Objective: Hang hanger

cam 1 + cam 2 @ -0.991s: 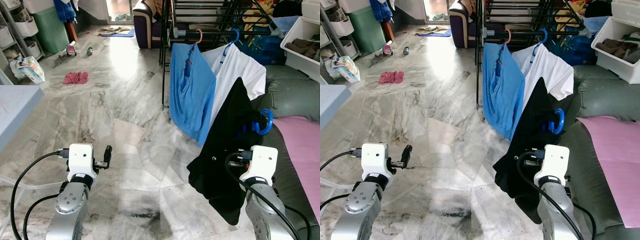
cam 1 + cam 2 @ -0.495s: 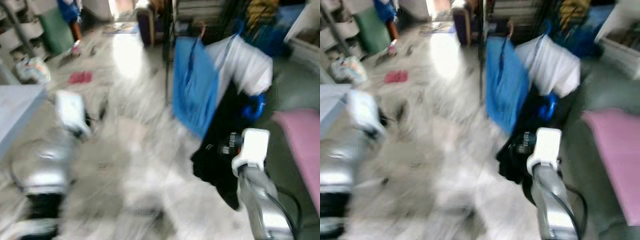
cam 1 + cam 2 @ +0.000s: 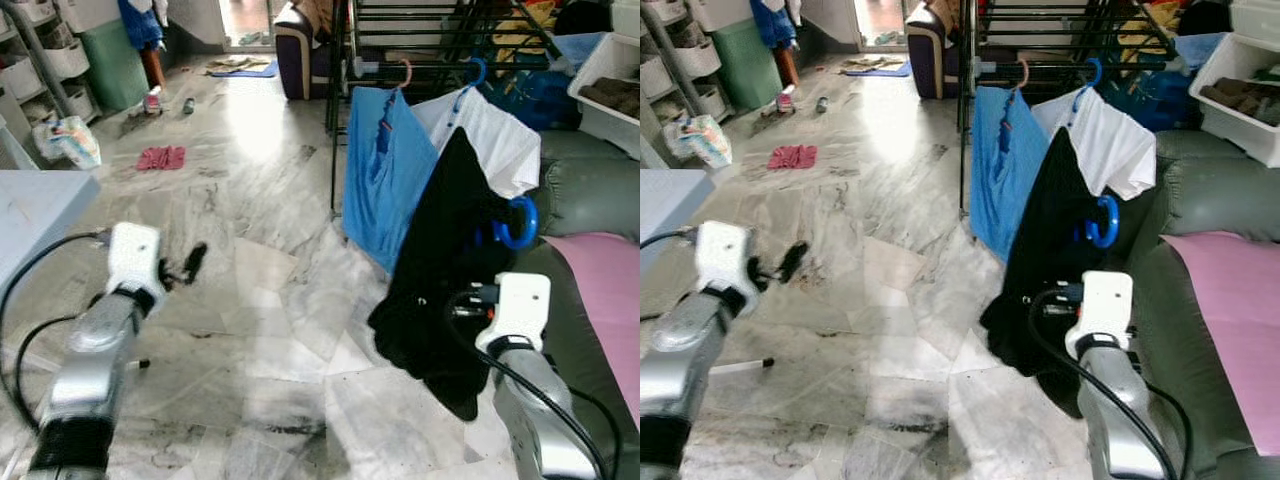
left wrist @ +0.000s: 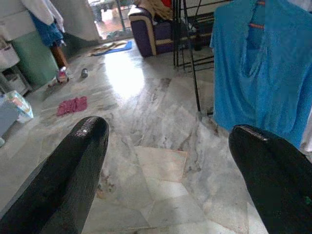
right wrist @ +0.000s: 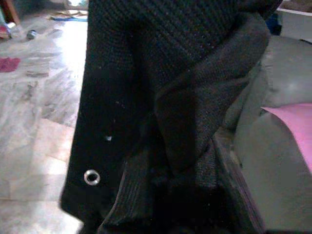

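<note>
Against the frames of a second before, we saw the whole scene sit a little differently, which we put down to the head camera moving. The left arm had swung up and outward: its left gripper now pointed out over the marble floor further to the robot's left, where before it had been lower and nearer the body. The right arm had risen slightly, and the black garment hung higher against the clothes behind it.

The drying rack stood ahead with a blue shirt and a white shirt already on its rail. The black garment draped from a blue hanger, whose hook showed just above the right wrist, in front of the white shirt and below the rail, beside the grey sofa. In the right wrist view black cloth covered the right gripper, so we could not tell how its jaws stood or whether they gripped the hanger.

The left gripper's fingers were spread wide with nothing between them, well apart from the hanger.
</note>
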Tool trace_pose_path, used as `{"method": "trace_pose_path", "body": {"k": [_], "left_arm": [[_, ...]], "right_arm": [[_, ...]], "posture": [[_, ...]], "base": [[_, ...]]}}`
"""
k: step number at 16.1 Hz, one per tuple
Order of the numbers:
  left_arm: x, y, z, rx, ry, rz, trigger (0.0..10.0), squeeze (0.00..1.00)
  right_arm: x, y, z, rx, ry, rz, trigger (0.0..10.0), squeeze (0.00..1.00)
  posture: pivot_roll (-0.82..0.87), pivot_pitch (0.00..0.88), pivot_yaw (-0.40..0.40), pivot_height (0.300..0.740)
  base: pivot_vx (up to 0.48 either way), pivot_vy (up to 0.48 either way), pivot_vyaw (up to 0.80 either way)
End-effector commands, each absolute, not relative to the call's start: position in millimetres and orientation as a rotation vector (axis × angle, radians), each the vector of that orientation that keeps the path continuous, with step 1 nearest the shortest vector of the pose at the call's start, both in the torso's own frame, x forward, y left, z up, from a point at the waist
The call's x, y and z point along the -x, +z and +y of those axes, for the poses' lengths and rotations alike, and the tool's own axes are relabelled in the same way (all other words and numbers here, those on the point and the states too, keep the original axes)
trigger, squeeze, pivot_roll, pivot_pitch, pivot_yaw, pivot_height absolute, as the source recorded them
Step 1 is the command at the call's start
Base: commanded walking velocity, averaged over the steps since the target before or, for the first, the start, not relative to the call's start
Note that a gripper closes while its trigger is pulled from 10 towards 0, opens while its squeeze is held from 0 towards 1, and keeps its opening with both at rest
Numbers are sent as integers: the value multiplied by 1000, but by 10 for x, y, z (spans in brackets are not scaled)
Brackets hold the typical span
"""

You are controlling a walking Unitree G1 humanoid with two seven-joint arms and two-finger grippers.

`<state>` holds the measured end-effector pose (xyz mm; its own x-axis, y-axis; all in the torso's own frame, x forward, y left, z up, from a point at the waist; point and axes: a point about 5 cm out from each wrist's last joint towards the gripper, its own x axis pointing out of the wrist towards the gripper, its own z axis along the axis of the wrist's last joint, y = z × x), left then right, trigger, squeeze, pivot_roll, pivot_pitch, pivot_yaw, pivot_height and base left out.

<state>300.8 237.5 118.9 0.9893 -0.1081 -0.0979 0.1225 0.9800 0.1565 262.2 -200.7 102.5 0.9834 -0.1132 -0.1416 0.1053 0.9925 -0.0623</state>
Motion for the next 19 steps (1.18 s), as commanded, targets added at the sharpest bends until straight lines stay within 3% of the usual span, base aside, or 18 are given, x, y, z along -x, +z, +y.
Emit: {"method": "trace_pose_path", "body": {"k": [1, 6, 11, 19], "left_arm": [[-2947, 1163, 2386, -142, -96, 90, 10000, 0], [-2910, 1115, 2268, -107, -85, 80, 10000, 0], [-2949, 1123, 2075, 37, -143, 82, 10000, 0], [-2922, 1075, 2082, 27, -120, 104, 10000, 0]], "right_arm": [[-2636, 1174, -2018, 55, -109, 72, 10000, 0], [-2612, 1135, -1999, 53, -133, 97, 10000, 0], [-2579, 1087, -2051, 55, -163, 119, 10000, 0], [-2652, 1104, -1943, 67, -109, 111, 10000, 0]], "posture": [[-36, 2, -3, 740], [-37, 13, -8, 740], [-47, 9, -2, 740], [-26, 6, -21, 740]], "base": [[0, 0, 0], [0, 0, 0], [0, 0, 0], [0, -413, 0]]}}
